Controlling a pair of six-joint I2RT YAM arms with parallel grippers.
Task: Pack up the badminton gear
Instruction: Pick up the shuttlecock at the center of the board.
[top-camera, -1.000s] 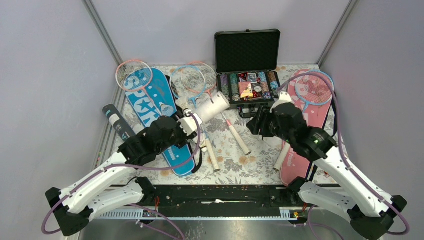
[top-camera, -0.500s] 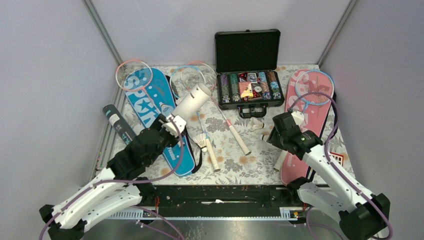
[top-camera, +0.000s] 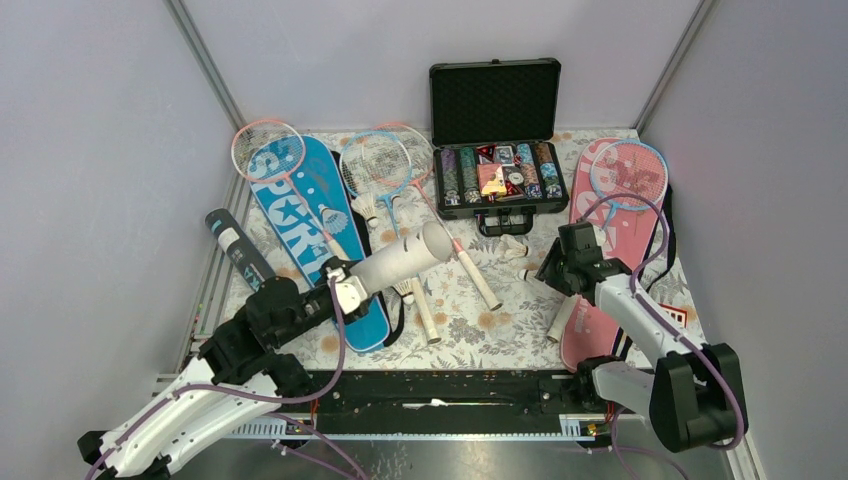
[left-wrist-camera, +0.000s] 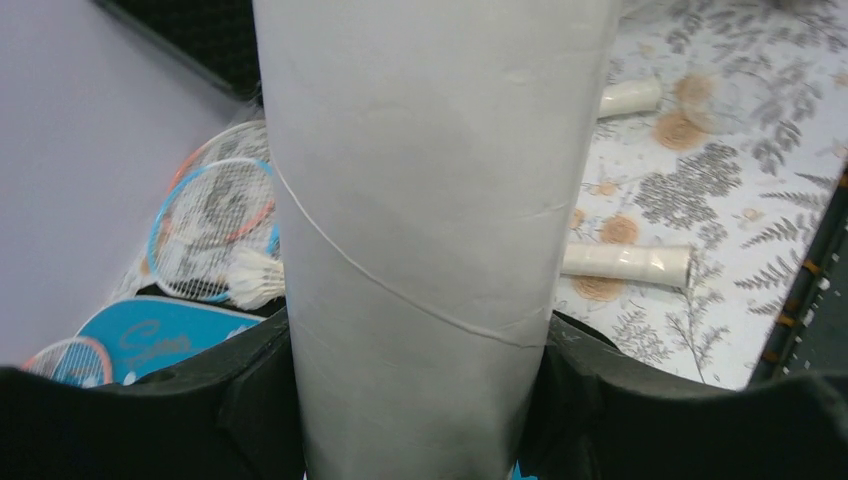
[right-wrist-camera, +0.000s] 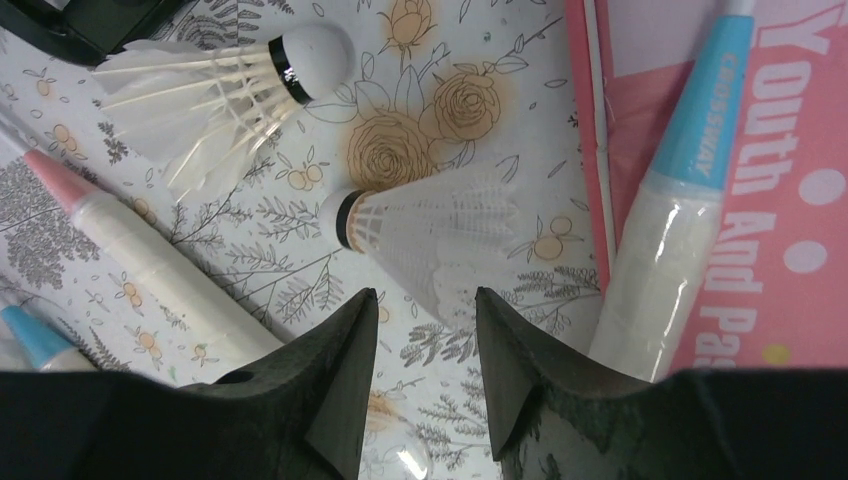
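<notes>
We count two pink rackets (top-camera: 268, 148), two light-blue rackets (top-camera: 375, 165), one blue cover (top-camera: 285, 225) and one pink cover (top-camera: 583, 345). We also count one white tube (top-camera: 405, 258), one dark tube (top-camera: 235, 252), at least four shuttlecocks (top-camera: 512, 248) and one black case (top-camera: 495, 100).

Both arms are built of white shell links joined by black joint housings: the left arm (top-camera: 190, 405) at 7 o'clock in the overhead view, the right arm (top-camera: 640, 318) at 4 o'clock. A thin purple cable (top-camera: 344, 330) loops along each. The right gripper (right-wrist-camera: 425, 300) has matte black, wedge-shaped fingers (right-wrist-camera: 340, 390).
</notes>
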